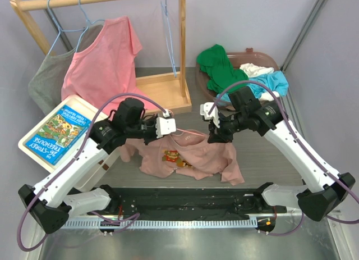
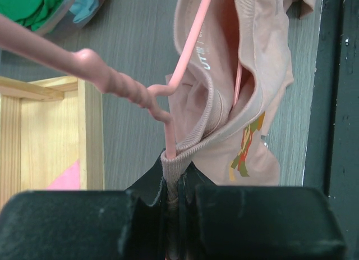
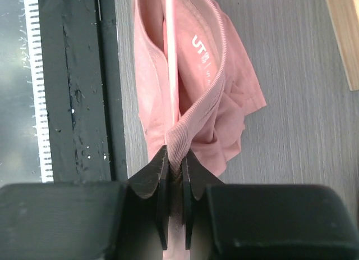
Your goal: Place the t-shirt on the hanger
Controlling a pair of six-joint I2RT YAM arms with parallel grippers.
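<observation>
Two claws: each pinches the ribbed collar [image 3: 203,100].
Left claw [image 2: 174,187]: clamped on the dusty mauve-pink short-sleeved t-shirt [image 1: 190,154] where the thin salmon-pink wire hanger [image 2: 188,52] enters.
T-shirt: stretched between the claws, over the grey bench [image 1: 258,164].
Right claw [image 3: 175,162]: clamped on the collar's opposite side.

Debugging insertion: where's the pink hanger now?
Centre table in the top view, between the left gripper and right gripper; the left wrist view shows the hanger inside the t-shirt collar, hook toward the wooden rack.

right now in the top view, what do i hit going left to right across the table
book → left gripper → right gripper → light blue cloth; the t-shirt spans both grippers, so it is left out
</observation>
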